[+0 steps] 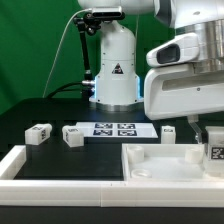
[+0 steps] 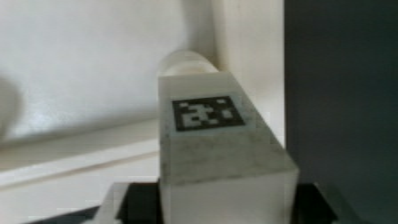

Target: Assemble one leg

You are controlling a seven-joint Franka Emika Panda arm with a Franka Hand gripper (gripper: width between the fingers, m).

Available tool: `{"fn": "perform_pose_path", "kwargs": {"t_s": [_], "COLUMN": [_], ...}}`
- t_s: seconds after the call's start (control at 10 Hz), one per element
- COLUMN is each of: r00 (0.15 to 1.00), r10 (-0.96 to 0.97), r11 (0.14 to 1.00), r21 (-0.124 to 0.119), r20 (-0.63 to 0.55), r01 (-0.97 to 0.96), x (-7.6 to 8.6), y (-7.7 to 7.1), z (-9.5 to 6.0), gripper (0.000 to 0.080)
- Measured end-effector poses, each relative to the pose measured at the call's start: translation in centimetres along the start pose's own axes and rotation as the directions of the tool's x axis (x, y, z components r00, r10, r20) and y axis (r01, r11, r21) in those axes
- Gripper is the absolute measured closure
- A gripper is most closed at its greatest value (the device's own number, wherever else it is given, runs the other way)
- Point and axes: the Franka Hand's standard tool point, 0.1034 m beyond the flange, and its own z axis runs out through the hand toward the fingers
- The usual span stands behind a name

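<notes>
The tool (image 1: 211, 141) is seen low at the exterior view's right, over the right part of a large white panel (image 1: 160, 163) that lies on the black table (image 1: 30, 112). The tool is closed on the leg (image 1: 216, 152), a small white block whose black-and-white tag is turned toward the exterior camera. In the wrist view the leg (image 2: 217, 150) is seen held lengthwise between the dark fingers (image 2: 134, 203) of the tool (image 2: 222, 205), with its narrower end pointing away from the camera and one square tag shown on its upper face. Behind it a pale surface of the panel (image 2: 80, 90) is seen on one side and the dark table (image 2: 347, 90) on the other. Whether the leg's far end touches the panel cannot be told.

A second leg (image 1: 40, 132) and a third leg (image 1: 72, 134) are seen lying apart on the table at the exterior view's left, the third just beside the marker board (image 1: 113, 130). A fourth leg (image 1: 168, 131) is seen behind the panel, near the tool
</notes>
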Motion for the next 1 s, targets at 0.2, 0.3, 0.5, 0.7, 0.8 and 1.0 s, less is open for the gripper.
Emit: {"fn": "perform_pose_path", "kwargs": {"t_s": [0.2,0.3,0.5,0.7,0.8,1.0], "r00": [0.973,0.947,0.788,0.527,0.457,0.230], "r10": [0.232,0.321,0.615,0.849,0.888,0.971], "r11": [0.973,0.947,0.788,0.528,0.458,0.233], "r21": [0.005,0.009,0.000,-0.006,-0.016,-0.028], "r20": [0.000,0.005,0.011,0.042,0.050,0.072], "r01": [-0.232,-0.321,-0.615,-0.849,-0.889,-0.972], "x": [0.14,0.06,-0.23,-0.44,-0.52,-0.74], "y": [0.32,0.38,0.57,0.64,0.57,0.16], "z": [-0.03,-0.05,-0.08,-0.10,-0.09,-0.06], "gripper": [0.0493,0.0493,0.0492,0.0492,0.0492,0.0493]}}
